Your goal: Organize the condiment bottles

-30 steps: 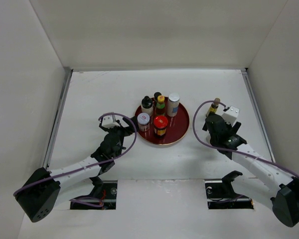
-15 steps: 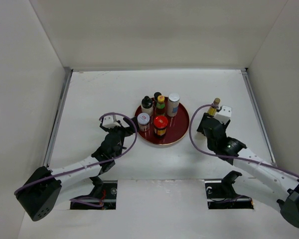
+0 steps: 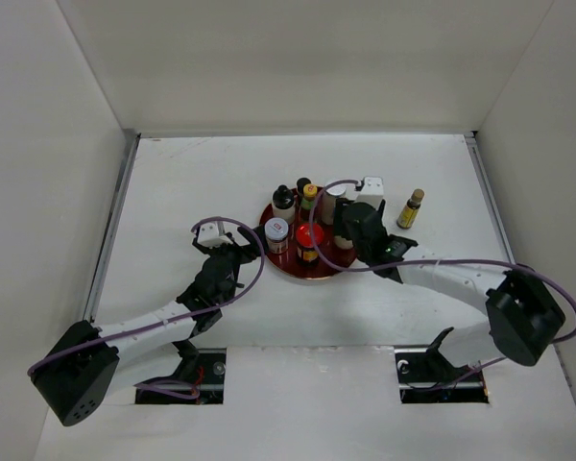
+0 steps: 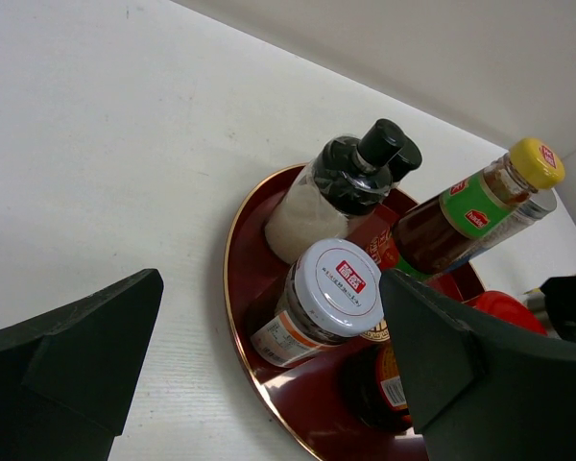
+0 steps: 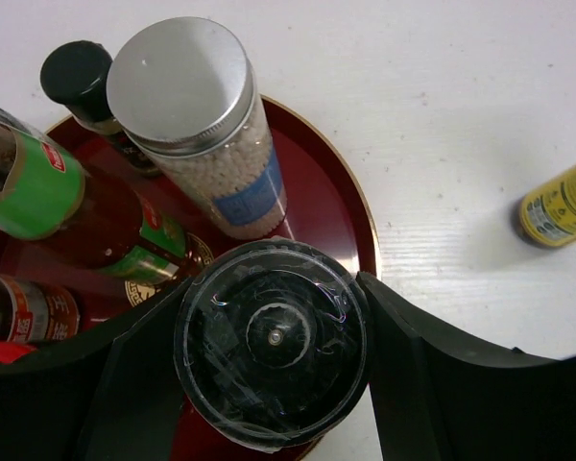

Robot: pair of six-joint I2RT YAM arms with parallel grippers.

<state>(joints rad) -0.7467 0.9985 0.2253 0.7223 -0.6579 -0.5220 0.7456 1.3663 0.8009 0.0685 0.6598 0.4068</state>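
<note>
Across the white table (image 3: 173,182) my two arms take up the most room. My right arm (image 3: 461,279) folds hard at the elbow near the right side, and its forearm runs leftward to the round red tray (image 3: 290,266). The wrist is tipped down, so my right gripper (image 5: 272,338) hangs over the tray's right rim. My left arm (image 3: 144,327) lies low and folded hard, its forearm slanting up from the elbow at the lower left. My left gripper (image 3: 240,253) sits just left of the tray, jaws spread wide with nothing between them.

My right fingers (image 5: 134,384) are clamped on either side of a black-lidded jar (image 5: 269,317). I cannot tell whether its base touches the tray.

Six bottles stand close together on the tray:
- A silver-capped jar (image 5: 187,86) of white beads is nearest my right gripper.
- A green-labelled bottle with a yellow cap (image 4: 470,206) stands beside it.
- A white bottle with a black cap (image 4: 331,187) is at the back left.
- A slim black-capped bottle (image 5: 77,72) is behind them.
- A white-capped jar (image 4: 331,288) is at the front left.
- A red-capped jar (image 3: 310,240) is at the front.

Off the tray, a small yellow bottle (image 3: 411,208) stands alone on the table to the right.
</note>
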